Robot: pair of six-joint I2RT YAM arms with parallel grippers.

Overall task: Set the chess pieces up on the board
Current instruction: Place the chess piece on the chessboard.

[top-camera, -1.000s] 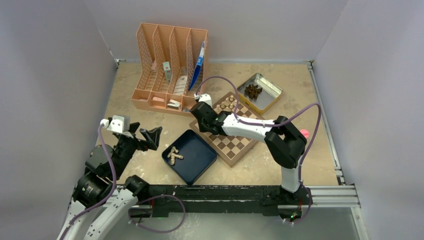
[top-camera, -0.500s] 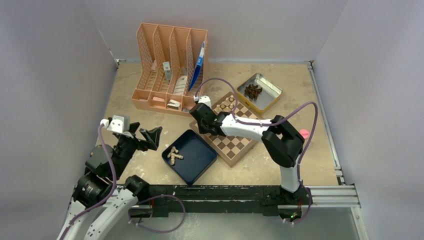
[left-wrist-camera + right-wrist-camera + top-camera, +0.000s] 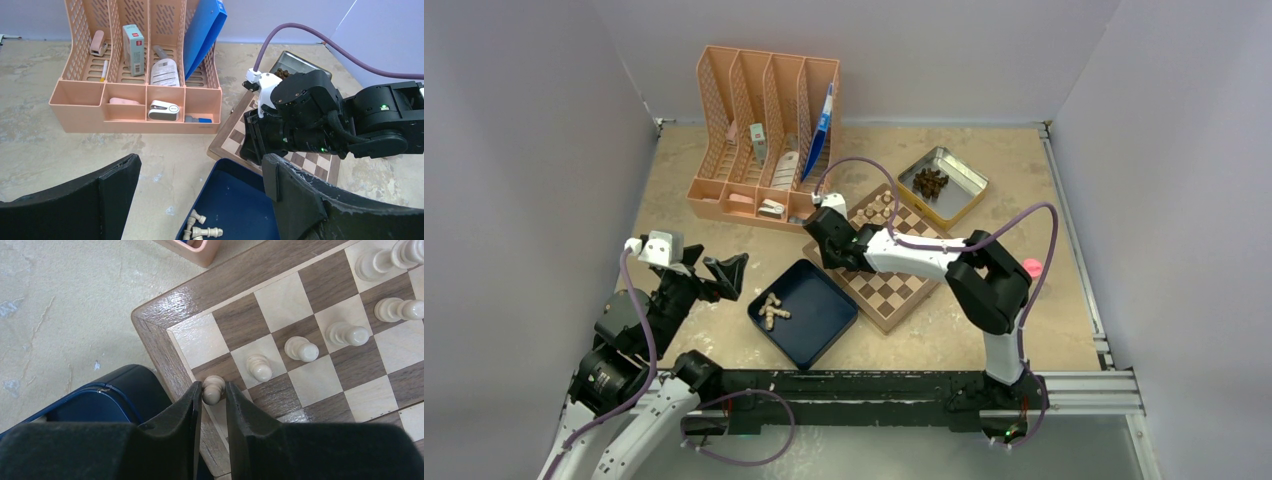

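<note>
Right fingers (image 3: 187, 415) at the rim end of the pawn row, board (image 3: 155, 335).
They stand narrowly either side of one pawn (image 3: 212, 389); grip or mere contact cannot be told. Left fingers (image 3: 115, 185) are wide apart and empty, over the desk. Risk: withdrawing off-vertical drags the pawn over, toppling the neighbouring pawn (image 3: 260, 367) just beside it.

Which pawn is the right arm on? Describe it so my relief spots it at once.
Find the square checked wooden chessboard, at its corner beside the dark blue square tray. A line of pale beige wooden pawns ends there. The target pawn is the end one nearest the rim, the only one between the black fingers of the right gripper.
</note>
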